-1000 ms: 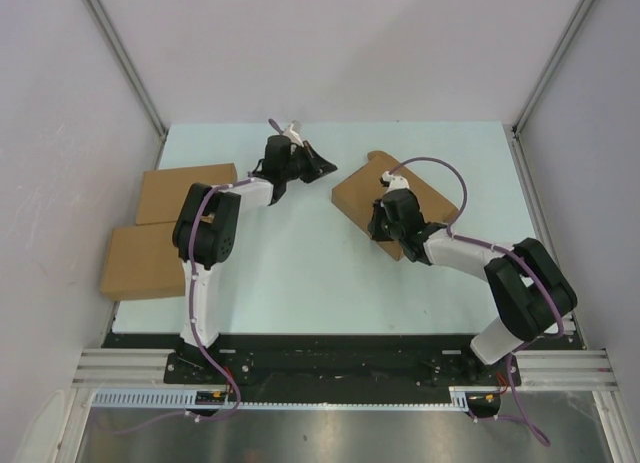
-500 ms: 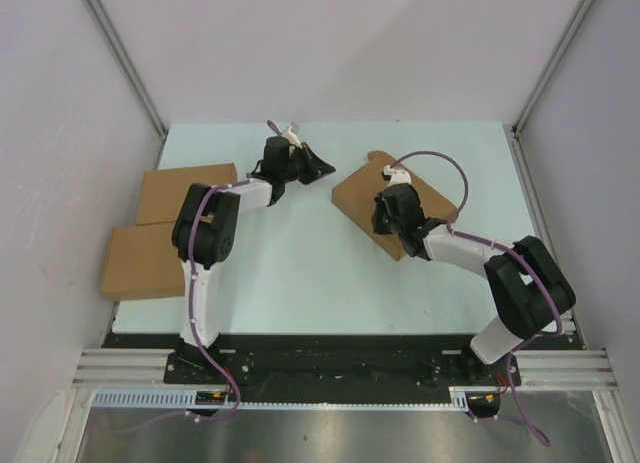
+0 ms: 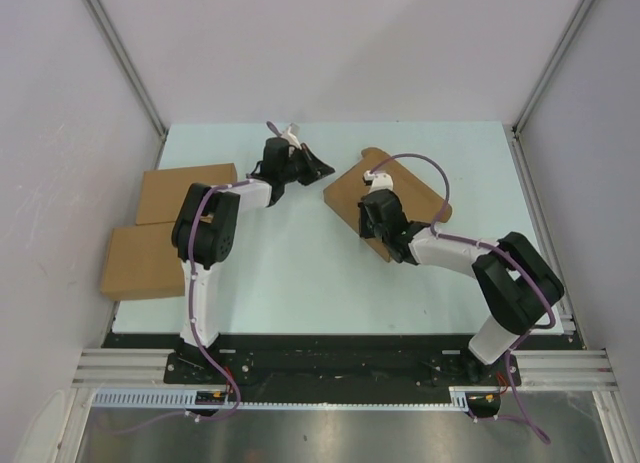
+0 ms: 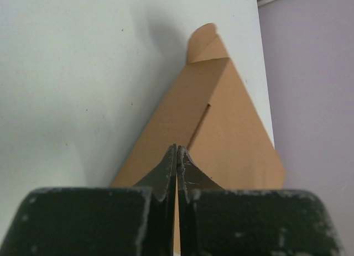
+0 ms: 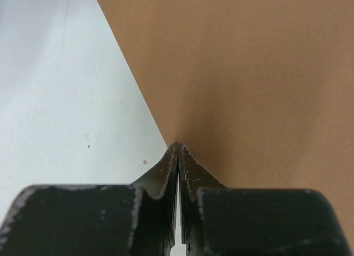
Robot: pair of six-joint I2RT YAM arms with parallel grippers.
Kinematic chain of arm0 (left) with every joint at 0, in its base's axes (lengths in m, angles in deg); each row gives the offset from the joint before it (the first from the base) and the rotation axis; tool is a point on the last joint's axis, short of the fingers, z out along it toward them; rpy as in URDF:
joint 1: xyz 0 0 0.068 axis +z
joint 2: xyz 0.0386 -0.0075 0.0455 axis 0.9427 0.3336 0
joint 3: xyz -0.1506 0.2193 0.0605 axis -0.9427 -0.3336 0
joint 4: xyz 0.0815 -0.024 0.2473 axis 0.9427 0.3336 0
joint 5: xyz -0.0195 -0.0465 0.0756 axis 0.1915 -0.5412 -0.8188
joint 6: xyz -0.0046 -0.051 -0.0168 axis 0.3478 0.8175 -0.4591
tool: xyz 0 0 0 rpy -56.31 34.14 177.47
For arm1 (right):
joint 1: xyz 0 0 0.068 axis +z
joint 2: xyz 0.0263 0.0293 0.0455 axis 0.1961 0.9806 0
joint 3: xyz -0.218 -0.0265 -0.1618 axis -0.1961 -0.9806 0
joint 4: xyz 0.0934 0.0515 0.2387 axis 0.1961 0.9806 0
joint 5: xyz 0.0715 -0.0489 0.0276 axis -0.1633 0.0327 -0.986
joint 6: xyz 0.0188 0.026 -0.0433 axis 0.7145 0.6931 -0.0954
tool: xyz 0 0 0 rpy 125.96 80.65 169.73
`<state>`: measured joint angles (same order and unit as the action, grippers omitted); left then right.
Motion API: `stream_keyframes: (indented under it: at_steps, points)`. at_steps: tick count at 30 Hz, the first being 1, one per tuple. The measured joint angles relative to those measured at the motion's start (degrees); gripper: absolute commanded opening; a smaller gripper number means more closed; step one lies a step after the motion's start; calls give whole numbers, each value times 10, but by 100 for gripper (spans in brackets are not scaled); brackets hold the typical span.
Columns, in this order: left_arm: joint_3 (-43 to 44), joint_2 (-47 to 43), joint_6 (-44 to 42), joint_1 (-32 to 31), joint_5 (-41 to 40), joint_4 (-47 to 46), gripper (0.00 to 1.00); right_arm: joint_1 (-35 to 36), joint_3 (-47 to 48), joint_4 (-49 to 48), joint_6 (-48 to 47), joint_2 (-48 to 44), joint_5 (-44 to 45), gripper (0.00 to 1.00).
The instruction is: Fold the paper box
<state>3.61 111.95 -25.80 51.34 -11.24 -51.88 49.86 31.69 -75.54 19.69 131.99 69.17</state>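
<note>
From overhead, the right arm (image 3: pixel 440 245) covers the 5 o'clock part of the box (image 3: pixel 343 191). In the right wrist view the box runs off at 12 and 3 o'clock, and whether the right pincer (image 5: pixel 177 150) nips its edge cannot be told.

No print, label, brand or number is readable in any view. The paper box (image 3: pixel 412 189), right of centre in the top view, shows plain brown faces. The flat boxes (image 3: pixel 185 191) at the left edge likewise.

Top camera overhead, facing down, far — wrist cameras low, close; all share paper box (image 3: pixel 412 191).
</note>
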Motion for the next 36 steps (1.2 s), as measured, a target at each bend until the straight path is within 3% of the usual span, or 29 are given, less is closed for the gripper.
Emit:
stream_keyframes:
  at_steps: [10, 15, 26, 32, 36]
  points:
    - [-5, -3, -1, 12, -1, 2, 0, 49, -9, -17, 10, 22, -14, 3]
    - [-21, -11, -3, 25, -6, 5, 0, 52, -32, 28, 10, 40, -12, 2]
    - [-59, -17, -3, 40, -20, 6, 0, 76, -35, 36, 2, 40, 21, 0]
    - [-85, -50, -3, 43, -35, 6, 0, 111, -39, 68, -11, -27, 64, 0]
    - [-90, -69, -3, 44, -35, 3, 0, 87, -1, 68, -30, -64, 88, 0]
